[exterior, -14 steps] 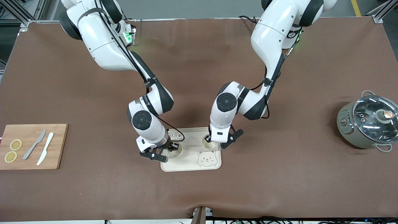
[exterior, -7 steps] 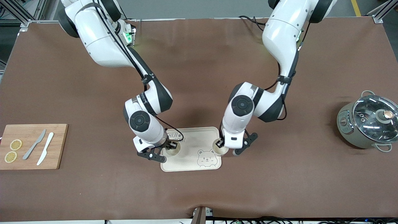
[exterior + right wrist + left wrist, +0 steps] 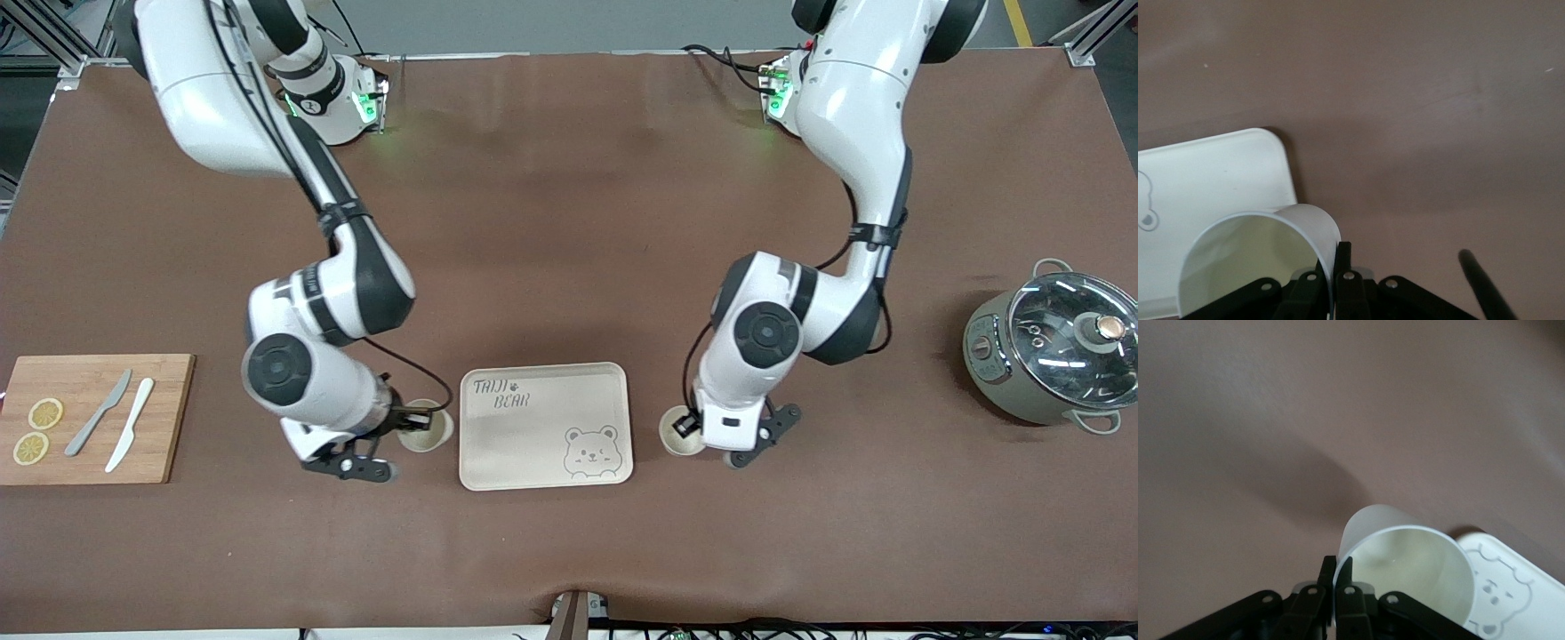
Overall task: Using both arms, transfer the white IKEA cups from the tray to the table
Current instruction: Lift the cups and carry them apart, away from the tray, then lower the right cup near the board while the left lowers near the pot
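Observation:
Two white IKEA cups stand upright, one on each side of the cream bear tray (image 3: 544,391), off it and low over the brown table. My right gripper (image 3: 409,420) is shut on the rim of one cup (image 3: 427,434), beside the tray toward the right arm's end. In the right wrist view, this gripper (image 3: 1336,267) pinches the cup wall (image 3: 1251,260) beside the tray corner (image 3: 1205,173). My left gripper (image 3: 686,425) is shut on the rim of the other cup (image 3: 677,437), toward the left arm's end. In the left wrist view, this gripper (image 3: 1338,577) pinches the cup wall (image 3: 1405,560) beside the tray (image 3: 1505,587).
A wooden cutting board (image 3: 160,418) with two lemon slices and two knives lies at the right arm's end. A grey-green pot with a glass lid (image 3: 1053,351) stands at the left arm's end. The tray holds nothing.
Both grippers have carried their cups off the tray, each outward toward its own arm's end, and now hold them over the table beside the tray.

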### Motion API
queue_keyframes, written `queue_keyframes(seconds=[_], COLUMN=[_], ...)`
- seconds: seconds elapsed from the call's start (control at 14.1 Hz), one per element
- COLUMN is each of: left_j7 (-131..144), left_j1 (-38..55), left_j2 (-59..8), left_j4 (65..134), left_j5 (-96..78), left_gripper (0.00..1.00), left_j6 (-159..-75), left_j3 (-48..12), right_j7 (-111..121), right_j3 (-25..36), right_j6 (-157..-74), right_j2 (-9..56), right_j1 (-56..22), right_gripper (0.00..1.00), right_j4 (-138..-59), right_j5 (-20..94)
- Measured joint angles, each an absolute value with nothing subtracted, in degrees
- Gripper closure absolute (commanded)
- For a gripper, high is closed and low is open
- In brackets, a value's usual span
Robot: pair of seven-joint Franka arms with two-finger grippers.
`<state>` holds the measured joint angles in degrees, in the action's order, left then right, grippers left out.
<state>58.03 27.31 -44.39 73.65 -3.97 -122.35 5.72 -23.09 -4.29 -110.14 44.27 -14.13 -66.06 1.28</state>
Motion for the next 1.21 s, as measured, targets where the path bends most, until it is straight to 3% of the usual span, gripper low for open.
queue_keyframes(seconds=[0.85,1.21], left_j7=[35.16,30.32], left_j1=[12.28,7.3], left_j2=[-44.38,-44.42], left_j4=[75.85,76.24], left_j5=[-3.97,-3.97], left_gripper=[1.0,1.0], left_j6=[-119.36,-119.66], left_j3=[5.73,5.66], right_j7=[8.85,13.6], right_j3=[-4.2,-4.2], right_j6=[-107.3,-114.98], right_j2=[43.42,44.81], right_j1=[1.38,2.62], right_gripper=[1.0,1.0], right_j4=[-65.96,-68.8], right_j5=[1.49,2.95])
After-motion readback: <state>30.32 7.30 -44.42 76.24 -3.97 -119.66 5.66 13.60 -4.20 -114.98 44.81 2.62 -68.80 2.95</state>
